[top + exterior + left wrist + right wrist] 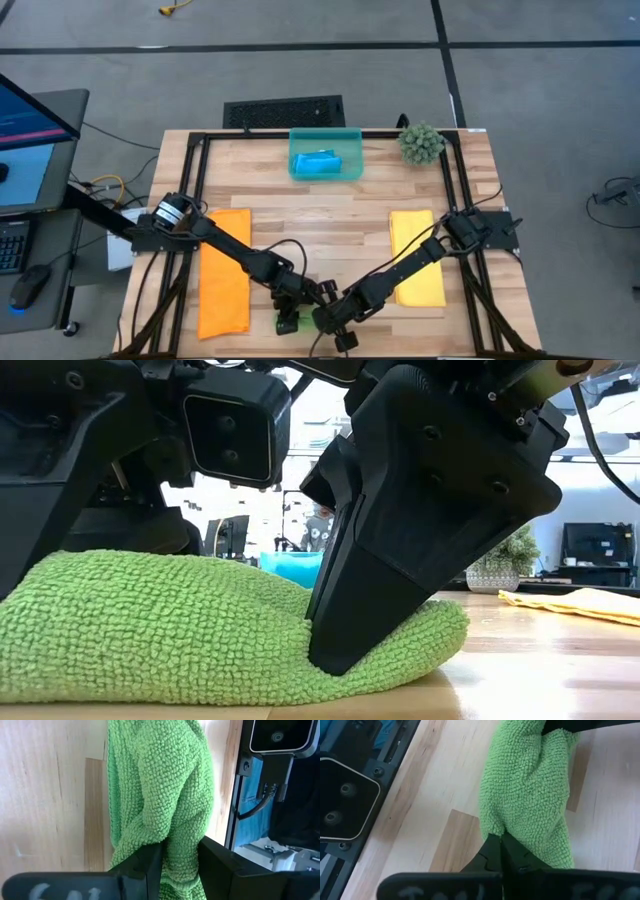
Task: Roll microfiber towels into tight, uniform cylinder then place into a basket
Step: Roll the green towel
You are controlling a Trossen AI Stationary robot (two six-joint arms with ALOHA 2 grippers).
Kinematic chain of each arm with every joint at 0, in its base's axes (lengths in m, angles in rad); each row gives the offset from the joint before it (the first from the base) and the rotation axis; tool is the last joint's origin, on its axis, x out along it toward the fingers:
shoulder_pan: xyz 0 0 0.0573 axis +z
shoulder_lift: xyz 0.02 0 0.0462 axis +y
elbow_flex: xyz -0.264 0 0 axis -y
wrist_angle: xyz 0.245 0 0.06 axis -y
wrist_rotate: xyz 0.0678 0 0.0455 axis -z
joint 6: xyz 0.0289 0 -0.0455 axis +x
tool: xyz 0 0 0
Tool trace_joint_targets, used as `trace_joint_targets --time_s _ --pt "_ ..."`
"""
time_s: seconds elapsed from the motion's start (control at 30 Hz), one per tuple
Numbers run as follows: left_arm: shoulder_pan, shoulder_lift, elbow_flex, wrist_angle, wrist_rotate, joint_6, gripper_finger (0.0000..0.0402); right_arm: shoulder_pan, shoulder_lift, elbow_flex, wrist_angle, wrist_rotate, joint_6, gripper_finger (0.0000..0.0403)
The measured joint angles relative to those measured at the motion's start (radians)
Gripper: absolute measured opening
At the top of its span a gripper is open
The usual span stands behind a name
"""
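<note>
Both grippers point(180, 865) point(501, 851) pinch one green towel point(180, 625); one orange point(224, 270), one yellow point(418, 255).

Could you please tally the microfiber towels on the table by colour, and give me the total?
Orange towel: 1, flat near the left arm.
Yellow towel: 1, flat near the right arm.
Blue towel: 1, inside the basket.
Green towel: 1, pinched by the left gripper and the right gripper.
Total: 4

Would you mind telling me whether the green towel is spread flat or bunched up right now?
Bunched up. The green towel sits as a thick, folded mound on the table, pinched by both the left gripper and right gripper.
</note>
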Motion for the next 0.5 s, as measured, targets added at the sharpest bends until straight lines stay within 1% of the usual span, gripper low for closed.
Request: trace_joint_targets --time_s 0.13,0.23,0.33,0.5 --pt "0.0 0.0 0.0 0.0 -0.005 0.007 0.0106 0.0 0.0 0.0 0.0 0.0 0.0 0.0005" --pt "0.0 0.001 0.0 0.002 -0.006 0.015 0.0116 0.0 0.0 0.0 0.0 0.0 0.0 0.0004" --pt "0.0 0.001 -0.001 0.012 -0.006 0.022 0.0136 0.0 0.0 0.0 0.0 0.0 0.001 0.0003" --pt "0.0 0.002 -0.001 0.027 -0.008 0.026 0.0178 0.001 0.0 0.0 0.0 0.001 0.014 0.0004"
